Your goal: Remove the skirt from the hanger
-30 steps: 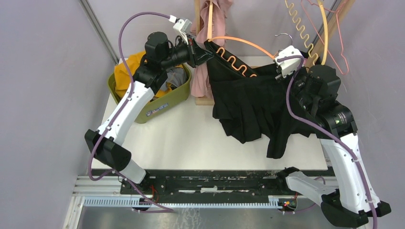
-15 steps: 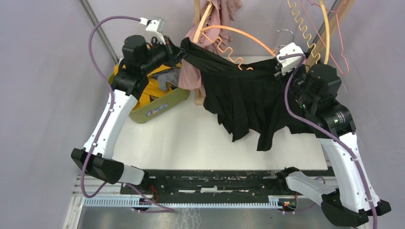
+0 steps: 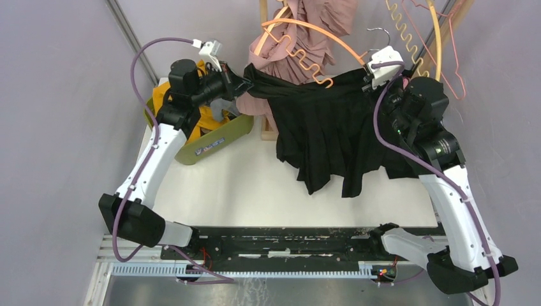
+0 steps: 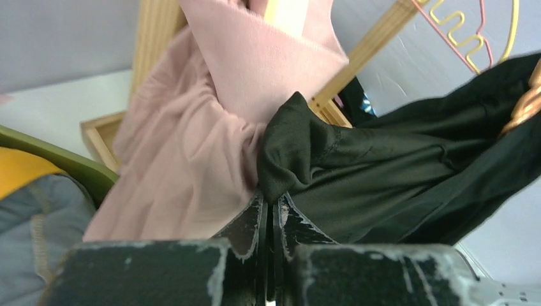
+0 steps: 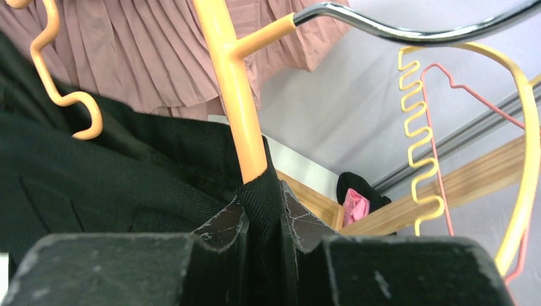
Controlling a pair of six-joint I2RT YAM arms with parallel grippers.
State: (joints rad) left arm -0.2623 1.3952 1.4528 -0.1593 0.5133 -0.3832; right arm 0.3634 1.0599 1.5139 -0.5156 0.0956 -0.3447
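Above white counter (image 3: 242,185): one black skirt (image 3: 325,134), one orange hanger (image 5: 236,95). Left tool (image 4: 271,201) clamped on skirt corner; right tool (image 5: 261,204) clamped on skirt at hanger stem.

Skirt (image 3: 328,134): plain black, pleated. Hanger (image 5: 233,95) in skirt: orange, chrome hook. Garment (image 3: 332,19) behind skirt: dusty pink, pleated. Basket (image 3: 223,134) left of skirt: olive green; inside it mustard-yellow cloth (image 4: 16,172), grey denim (image 4: 32,217) with pale stitching. Right of skirt: yellow hanger (image 3: 436,44), salmon wire hanger (image 3: 457,60). Table (image 3: 242,178): white.
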